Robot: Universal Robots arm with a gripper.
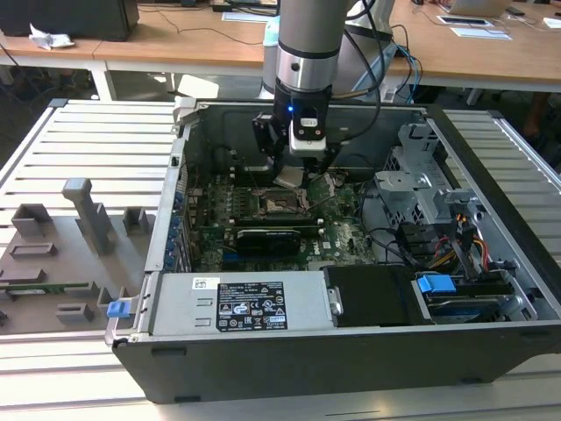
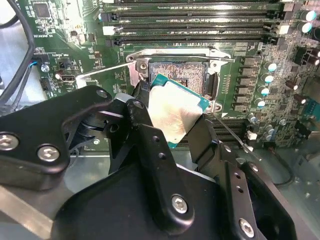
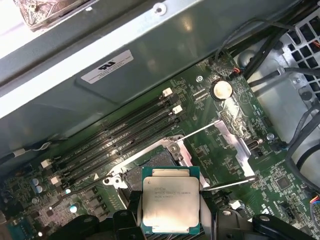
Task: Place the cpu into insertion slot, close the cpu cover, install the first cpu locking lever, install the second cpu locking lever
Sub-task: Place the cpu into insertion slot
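Exterior view: the arm [image 1: 307, 53] reaches down into an open computer case [image 1: 351, 360] that lies on a slatted grey counter [image 1: 96, 140].
Fingers: black fingers [image 2: 150, 145] pinch the cpu [image 2: 175, 112] by two opposite edges, one on each side of it.
Cpu: it is held tilted, silver face showing, just above the insertion slot [image 2: 187, 72] and not seated in it. In the first wrist view the cpu [image 3: 170, 200] partly hides the near side of the slot [image 3: 131, 176].
Insertion slot: it is a dark square socket on the green motherboard [image 1: 337, 237], toward the far side of the case, uncovered.
Cpu cover: the silver cpu cover [image 3: 235, 142] is swung open, lying away from the slot.
Locking levers: two thin metal locking levers [image 3: 227, 183] stand out from the slot's corners, unlatched.
Memory slots: long black memory slots [image 2: 190, 25] run alongside the socket.
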